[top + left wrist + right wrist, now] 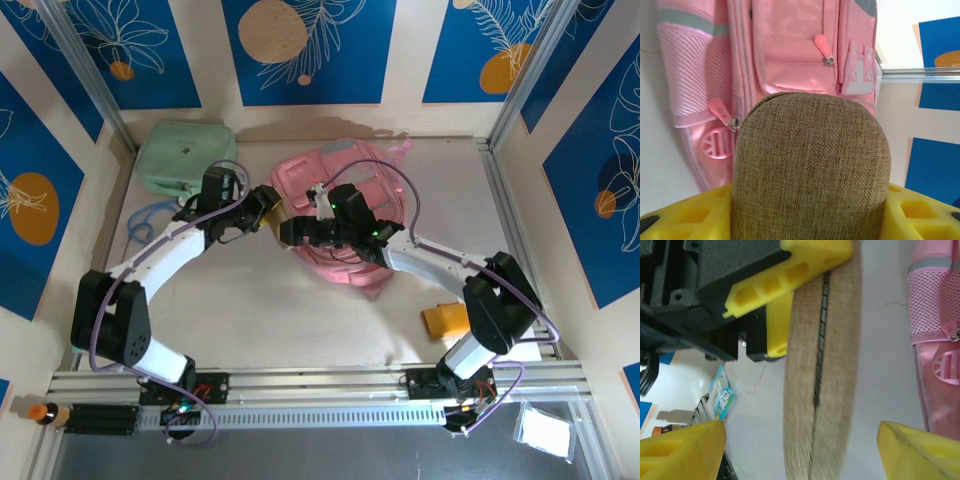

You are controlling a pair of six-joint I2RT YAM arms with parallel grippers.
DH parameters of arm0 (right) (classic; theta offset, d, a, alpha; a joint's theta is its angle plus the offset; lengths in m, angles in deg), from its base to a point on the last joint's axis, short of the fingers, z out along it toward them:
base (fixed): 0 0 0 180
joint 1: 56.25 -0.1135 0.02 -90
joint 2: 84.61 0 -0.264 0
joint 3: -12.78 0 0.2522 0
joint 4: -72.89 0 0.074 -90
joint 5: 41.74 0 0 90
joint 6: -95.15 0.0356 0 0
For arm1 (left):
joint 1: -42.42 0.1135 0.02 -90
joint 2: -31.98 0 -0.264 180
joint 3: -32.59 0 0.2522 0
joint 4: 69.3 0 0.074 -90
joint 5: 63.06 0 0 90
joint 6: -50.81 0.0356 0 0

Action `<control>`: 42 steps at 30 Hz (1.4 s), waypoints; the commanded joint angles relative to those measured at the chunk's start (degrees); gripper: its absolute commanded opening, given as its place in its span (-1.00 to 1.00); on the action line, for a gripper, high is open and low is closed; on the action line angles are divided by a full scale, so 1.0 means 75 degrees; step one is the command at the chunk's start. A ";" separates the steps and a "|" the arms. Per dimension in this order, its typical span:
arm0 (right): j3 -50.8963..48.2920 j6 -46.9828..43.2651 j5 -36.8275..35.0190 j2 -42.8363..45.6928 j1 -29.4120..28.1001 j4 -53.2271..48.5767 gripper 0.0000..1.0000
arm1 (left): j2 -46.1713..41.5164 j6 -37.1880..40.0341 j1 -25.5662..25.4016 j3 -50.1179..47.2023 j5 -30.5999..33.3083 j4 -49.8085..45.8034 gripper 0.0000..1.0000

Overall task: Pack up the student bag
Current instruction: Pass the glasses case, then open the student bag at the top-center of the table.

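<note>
Beside the student bag, the left jaws clamp a brown pouch.

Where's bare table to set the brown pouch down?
Widest bare patch: near-centre table, between the arms, in front of the student bag. Second: right of the bag, up to the rail. Crowded: far-left corner with mint-green case and blue item; orange object at near right.
</note>
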 commanded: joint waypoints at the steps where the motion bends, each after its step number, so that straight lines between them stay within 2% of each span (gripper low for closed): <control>1: 0.0400 -0.0107 -0.0048 -0.0245 -0.0072 0.0118 0.46 | 0.0121 -0.0494 -0.0186 0.0328 -0.0311 0.0683 -0.09; 2: 0.0491 -0.0064 -0.0291 -0.0309 -0.0061 -0.0032 0.35 | 0.0118 -0.0511 -0.0202 0.0325 -0.0306 0.0696 -0.09; 4: 0.0597 -0.0019 -0.0615 -0.0367 -0.0040 -0.0268 0.26 | 0.0093 -0.0527 -0.0234 0.0252 -0.0230 0.0722 -0.09; 13: 0.0741 -0.0222 -0.0498 -0.0488 0.0092 -0.0464 -0.30 | 0.0001 -0.0356 -0.0209 0.0135 -0.0117 0.0549 -0.06; 16: 0.0651 -0.0209 -0.0494 -0.0376 0.0211 -0.0505 -0.38 | -0.0204 -0.0039 -0.0178 0.0117 0.0226 0.0349 0.17; 18: 0.0507 -0.0226 -0.0461 -0.0187 0.0362 -0.0516 -0.39 | -0.0441 0.0413 -0.0134 0.0126 0.0604 0.0017 0.40; 23: -0.0084 -0.0366 -0.0594 0.0589 0.0857 -0.0658 -0.40 | -0.1023 0.2130 -0.0156 0.0027 0.1451 -0.0510 0.81; 25: -0.0328 -0.0407 -0.0759 0.0943 0.1124 -0.0810 -0.40 | -0.1046 0.2896 -0.0262 0.0126 0.1385 -0.0680 0.87; 28: -0.0654 -0.0426 -0.1034 0.1496 0.1646 -0.1148 -0.40 | -0.0830 0.4065 -0.0738 0.0474 0.1530 -0.1148 0.89; 34: -0.0957 -0.0600 -0.1415 0.2312 0.2700 -0.1739 -0.40 | 0.0432 0.6081 -0.2229 0.1375 0.2574 -0.1638 0.90; 39: -0.1225 -0.0565 -0.1271 0.2785 0.3471 -0.1925 -0.41 | 0.2208 0.7759 -0.3366 0.3214 0.3700 -0.2981 0.79; 42: -0.1346 -0.0441 -0.1288 0.2955 0.3798 -0.2148 -0.42 | 0.3230 0.8301 -0.3864 0.4567 0.4576 -0.3995 0.69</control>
